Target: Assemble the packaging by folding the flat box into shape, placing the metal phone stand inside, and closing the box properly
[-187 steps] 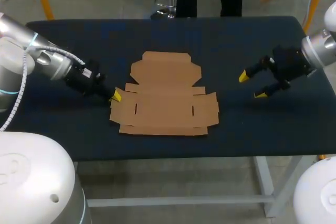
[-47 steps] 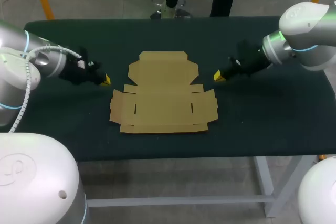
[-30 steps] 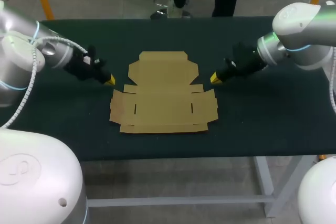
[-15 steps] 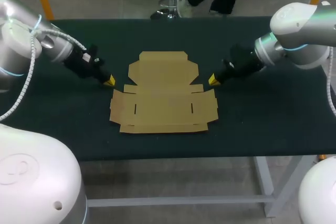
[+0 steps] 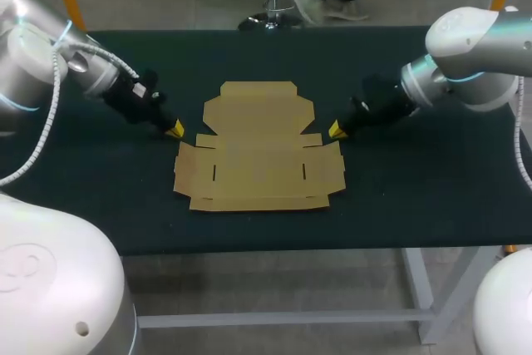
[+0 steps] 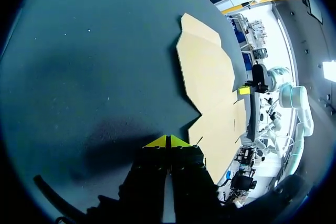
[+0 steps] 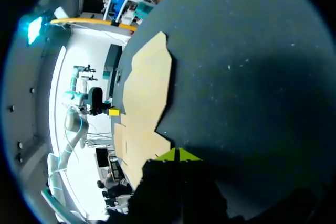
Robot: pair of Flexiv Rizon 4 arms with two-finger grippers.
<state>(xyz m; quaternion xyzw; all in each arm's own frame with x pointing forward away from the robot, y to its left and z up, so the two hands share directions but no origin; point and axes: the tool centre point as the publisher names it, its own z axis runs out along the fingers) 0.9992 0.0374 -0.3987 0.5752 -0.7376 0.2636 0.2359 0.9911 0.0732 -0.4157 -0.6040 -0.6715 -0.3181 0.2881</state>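
Lying flat and unfolded on the dark desk, the cardboard box sits between both arms. The left claw, yellow tips pressed together and holding nothing, stands just beside the box's left side flap; the right claw, likewise closed and empty, stands just beside the right flap.

The flat cardboard box lies between the left gripper and right gripper, just ahead of both tips. Outward of each gripper runs bare dark table.
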